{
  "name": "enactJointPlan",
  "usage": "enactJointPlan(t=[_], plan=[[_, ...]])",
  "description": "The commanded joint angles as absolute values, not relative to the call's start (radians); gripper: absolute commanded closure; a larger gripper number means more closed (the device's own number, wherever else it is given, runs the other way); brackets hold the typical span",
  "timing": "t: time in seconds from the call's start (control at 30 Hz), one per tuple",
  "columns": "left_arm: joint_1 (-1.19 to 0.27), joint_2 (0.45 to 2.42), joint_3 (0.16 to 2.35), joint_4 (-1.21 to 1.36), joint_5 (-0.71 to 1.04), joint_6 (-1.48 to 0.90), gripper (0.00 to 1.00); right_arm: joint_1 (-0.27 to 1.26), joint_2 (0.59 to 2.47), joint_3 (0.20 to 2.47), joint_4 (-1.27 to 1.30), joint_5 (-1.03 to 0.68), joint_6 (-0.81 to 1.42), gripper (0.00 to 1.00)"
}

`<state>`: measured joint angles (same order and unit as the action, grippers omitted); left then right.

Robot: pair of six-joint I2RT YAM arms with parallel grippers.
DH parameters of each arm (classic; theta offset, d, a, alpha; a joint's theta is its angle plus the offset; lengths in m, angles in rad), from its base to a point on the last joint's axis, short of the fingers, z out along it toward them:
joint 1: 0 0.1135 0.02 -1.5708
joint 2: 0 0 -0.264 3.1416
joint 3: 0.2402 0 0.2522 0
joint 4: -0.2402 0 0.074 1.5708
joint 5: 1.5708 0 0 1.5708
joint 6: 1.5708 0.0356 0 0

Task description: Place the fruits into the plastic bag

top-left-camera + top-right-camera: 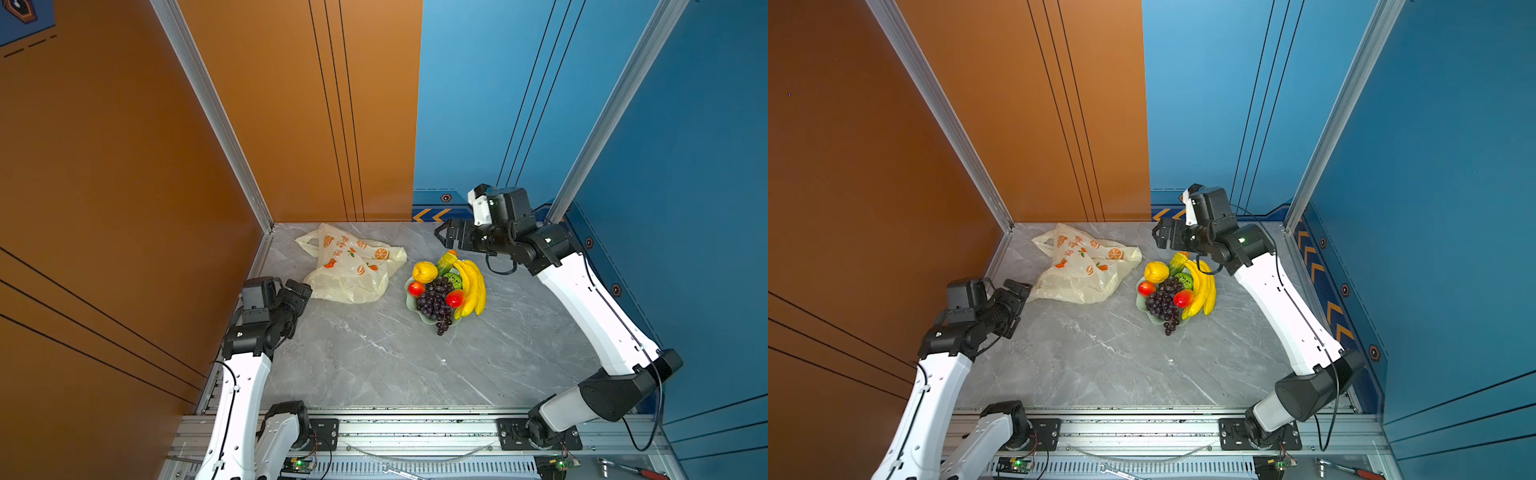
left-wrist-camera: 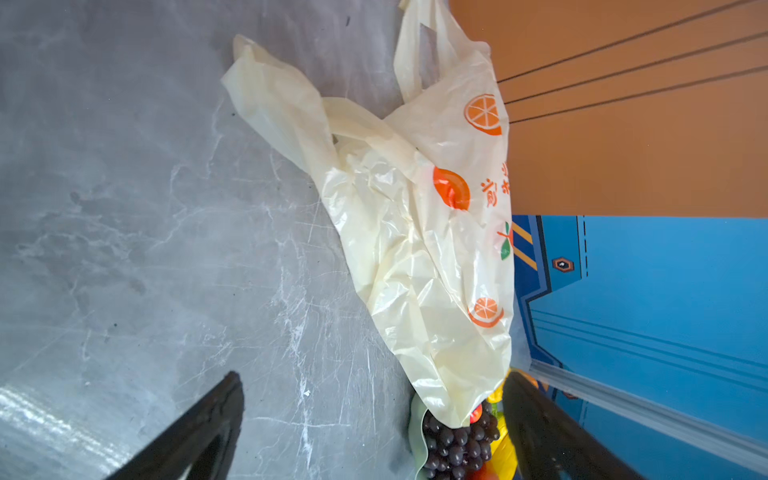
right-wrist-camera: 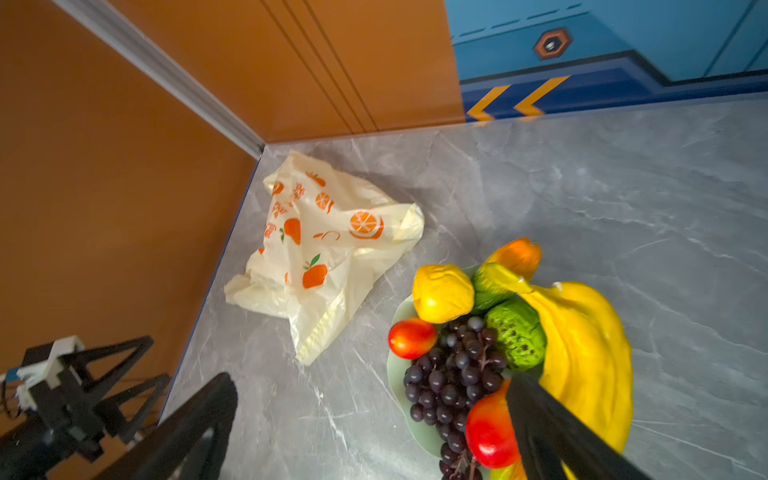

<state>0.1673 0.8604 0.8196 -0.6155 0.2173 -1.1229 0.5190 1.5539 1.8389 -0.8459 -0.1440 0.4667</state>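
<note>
**No fruit bagged yet; both arms empty**

From where I stand, the plastic bag [image 1: 351, 266] lies crumpled and flat on the grey tabletop [image 1: 374, 365], near the back left corner. Its long axis seems to run left to right. The loop handles and mouth point toward the orange wall, and the sealed bottom points toward the fruits [image 1: 434, 297]. These are heaped on a pale green dish [image 3: 417, 436] just beside the bag. The banana bunch [image 1: 473, 286] lies front to back.

The left end effector [image 1: 301, 289], jaws apart and empty, sits just beside the bag's handle end. The right end effector [image 1: 444, 236], also apart and empty, hovers behind the dish.

This looks like the opening step. The mouth appears collapsed, so a handle needs pinching and lifting next.
</note>
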Motion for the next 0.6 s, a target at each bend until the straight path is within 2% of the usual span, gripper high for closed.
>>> enactJointPlan(t=[0.0,0.27,0.57], plan=[[0.194,0.876,0.756,-0.493,0.319,-1.31,0.02,0.57,1.587,1.888,-0.908,-0.15,0.434,0.0],[0.284,0.986,0.586,-0.156,0.301,-1.577,0.02,0.659,1.611,1.875,-0.918,-0.151,0.421,0.0],[0.324,1.272,0.638,0.068,0.305,-1.631,0.02,0.669,1.614,1.852,-0.912,-0.153,0.405,0.0]])
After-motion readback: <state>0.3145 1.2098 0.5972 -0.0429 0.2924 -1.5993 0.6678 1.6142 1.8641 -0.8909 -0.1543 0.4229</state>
